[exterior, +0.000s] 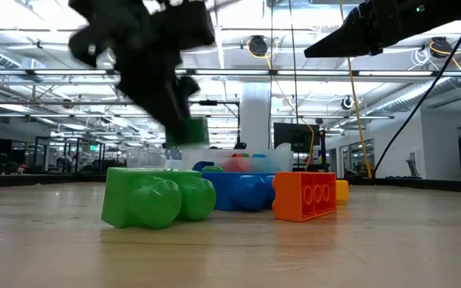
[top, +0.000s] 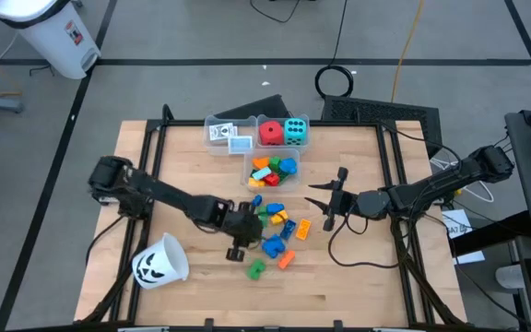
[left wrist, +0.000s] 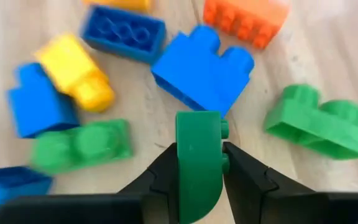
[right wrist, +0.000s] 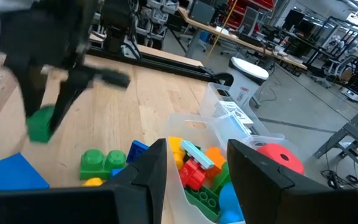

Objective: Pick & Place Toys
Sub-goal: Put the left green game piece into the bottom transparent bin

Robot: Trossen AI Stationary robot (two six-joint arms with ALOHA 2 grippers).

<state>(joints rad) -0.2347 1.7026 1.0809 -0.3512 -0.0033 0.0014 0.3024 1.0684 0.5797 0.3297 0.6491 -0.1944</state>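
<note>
Table (top: 358,277): I see loose blocks scattered at centre, clear bins toward the far edge.
Block bin (top: 258,177): lies beyond my left claw, nearer the right arm.
Right claw (top: 325,196): fingers apart, empty, hovering beside the bin.
Left claw (left wrist: 199,167): clamped on a green block (left wrist: 197,163), lifted clear of the pile, long axis along the fingers.

pumpkin-face cup (top: 159,263), clear bins (top: 270,168)

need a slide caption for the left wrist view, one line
Left gripper shut on a green block, held above loose blue, yellow, orange and green blocks on the wooden table.
</note>
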